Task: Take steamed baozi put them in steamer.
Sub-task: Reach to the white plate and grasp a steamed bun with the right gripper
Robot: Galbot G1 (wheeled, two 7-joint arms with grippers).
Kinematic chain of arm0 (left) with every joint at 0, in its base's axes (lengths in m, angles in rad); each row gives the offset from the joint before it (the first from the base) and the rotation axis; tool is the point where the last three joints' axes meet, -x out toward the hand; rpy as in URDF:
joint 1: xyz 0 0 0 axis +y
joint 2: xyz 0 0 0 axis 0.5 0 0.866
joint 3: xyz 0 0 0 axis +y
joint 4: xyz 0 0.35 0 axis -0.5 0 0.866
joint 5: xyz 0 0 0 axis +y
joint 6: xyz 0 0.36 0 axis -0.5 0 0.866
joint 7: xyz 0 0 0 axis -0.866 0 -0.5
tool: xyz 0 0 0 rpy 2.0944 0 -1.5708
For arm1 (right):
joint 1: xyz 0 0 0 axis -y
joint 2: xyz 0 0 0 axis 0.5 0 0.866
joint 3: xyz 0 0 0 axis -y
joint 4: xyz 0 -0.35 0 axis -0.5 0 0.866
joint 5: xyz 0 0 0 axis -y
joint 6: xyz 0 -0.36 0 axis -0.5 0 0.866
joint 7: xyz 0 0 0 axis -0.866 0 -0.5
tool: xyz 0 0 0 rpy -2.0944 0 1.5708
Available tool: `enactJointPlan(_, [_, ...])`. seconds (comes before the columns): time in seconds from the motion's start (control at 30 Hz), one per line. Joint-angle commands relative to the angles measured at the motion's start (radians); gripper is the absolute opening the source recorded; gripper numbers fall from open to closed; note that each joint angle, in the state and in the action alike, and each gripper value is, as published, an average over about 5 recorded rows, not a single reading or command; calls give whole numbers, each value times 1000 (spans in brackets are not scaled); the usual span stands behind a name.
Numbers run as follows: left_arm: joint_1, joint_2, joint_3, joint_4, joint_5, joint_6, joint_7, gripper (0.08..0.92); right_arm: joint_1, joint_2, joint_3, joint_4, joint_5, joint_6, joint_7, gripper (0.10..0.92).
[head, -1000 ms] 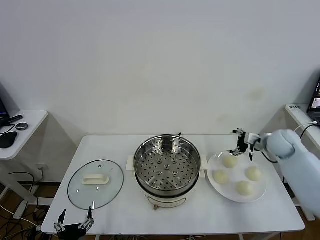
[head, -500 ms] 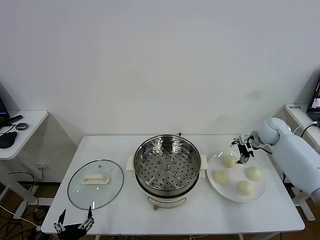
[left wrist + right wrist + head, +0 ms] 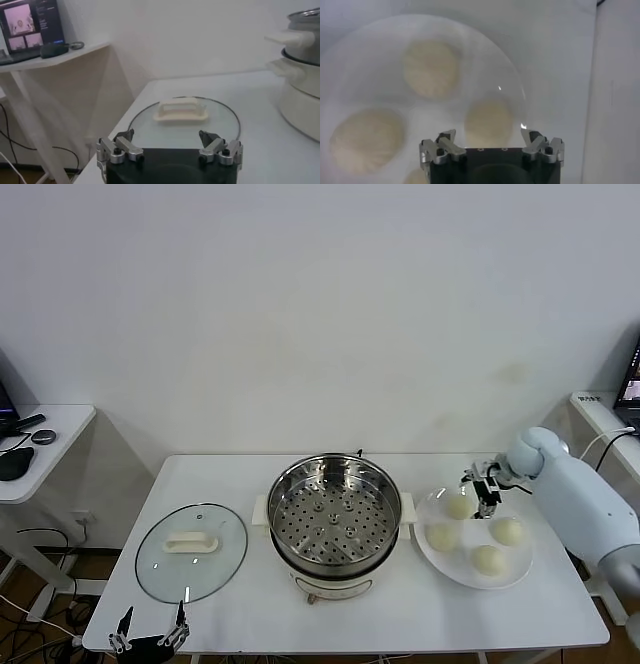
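Note:
Several cream-white steamed baozi lie on a white plate point(image 3: 450, 567) at the table's right: one at the far left of the plate point(image 3: 459, 506), others beside it point(image 3: 441, 536) point(image 3: 507, 531). My right gripper point(image 3: 479, 499) hangs open just above the far-left baozi; in the right wrist view that baozi point(image 3: 489, 121) lies below the open right gripper point(image 3: 487, 135), untouched, with three more baozi point(image 3: 431, 67) point(image 3: 367, 140) around it. The steel steamer point(image 3: 335, 519) with its perforated tray stands mid-table, nothing in it. My left gripper point(image 3: 150, 639) waits open at the table's front left edge.
A round glass lid point(image 3: 191, 551) with a white handle lies flat left of the steamer; the left wrist view shows this lid point(image 3: 220, 120) ahead of the left gripper point(image 3: 165, 135), with the steamer's side point(image 3: 302, 75) beyond. A side table point(image 3: 40, 446) stands at far left.
My right gripper has come down and slightly left over the far-left baozi, and the right forearm has swung in behind it. The left arm has not moved.

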Motion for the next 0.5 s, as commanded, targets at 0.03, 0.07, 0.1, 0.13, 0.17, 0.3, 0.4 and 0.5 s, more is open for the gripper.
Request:
enactJointPlan(0.03, [-2,-1,2,4,1,0,0,823,8,31,-5,-67,-21,14,19,823])
enactJointPlan(0.07, [-2,-1,2,5,1,0,0,823,7,33,-6,-69,-20,12,19,823])
enactJointPlan(0.1, [-3,-1,3,6,1,0,0,823,6,36,-7,-73,-20,11,22,823])
enactJointPlan(0.13, [-3,-1,3,7,2,0,0,823,6,40,-8,-78,-22,10,29,823])
enactJointPlan(0.17, [-3,-1,2,9,1,0,0,823,7,44,-8,-84,-26,9,37,823])
enactJointPlan(0.3, [-1,0,3,12,1,-1,-1,823,14,61,-10,-114,-37,9,69,823])
enactJointPlan(0.4, [3,1,4,15,1,-2,-2,823,21,72,-13,-134,-35,10,81,823])
enactJointPlan(0.5, [2,1,4,18,1,-2,-2,823,25,80,-13,-149,-36,8,74,823])
